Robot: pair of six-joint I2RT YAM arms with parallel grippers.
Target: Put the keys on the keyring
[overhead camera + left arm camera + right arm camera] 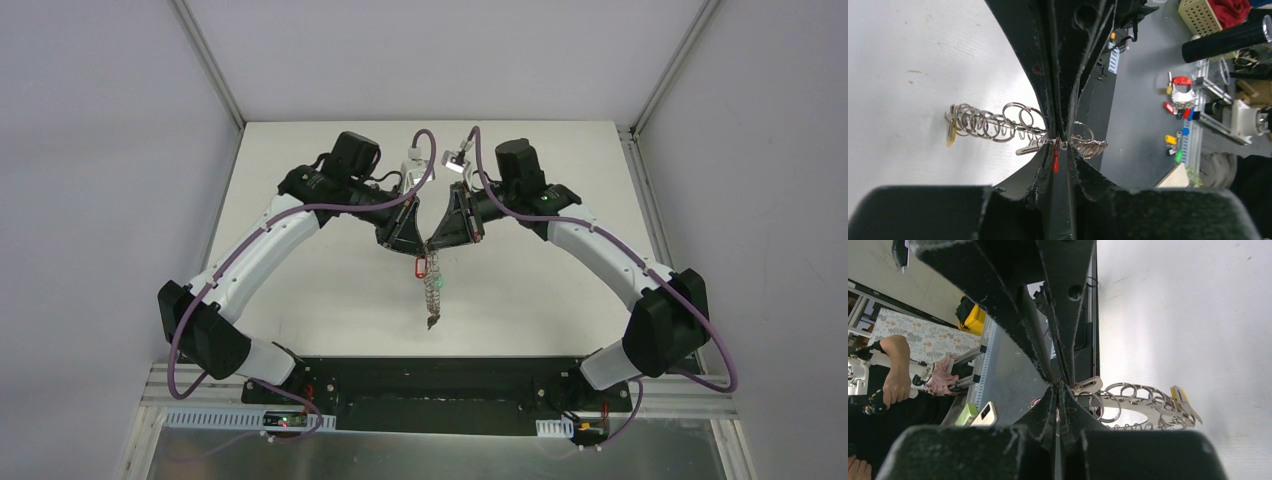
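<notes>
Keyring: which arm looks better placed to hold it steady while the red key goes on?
Right, probably. The right end effector is shut at one end of the keyring. The red key sits pinched in the left end effector, so the left should guide it.

I work over a white table boxed in by pale grey walls and aluminium corner posts; a black base plate lines its near edge, with a shiny metal sheet nearer still; beyond one side I see grey floor, a perforated beige basket, red cloth and a black cylinder; beyond the other, a floral-patterned surface; even light glares off the tabletop.
</notes>
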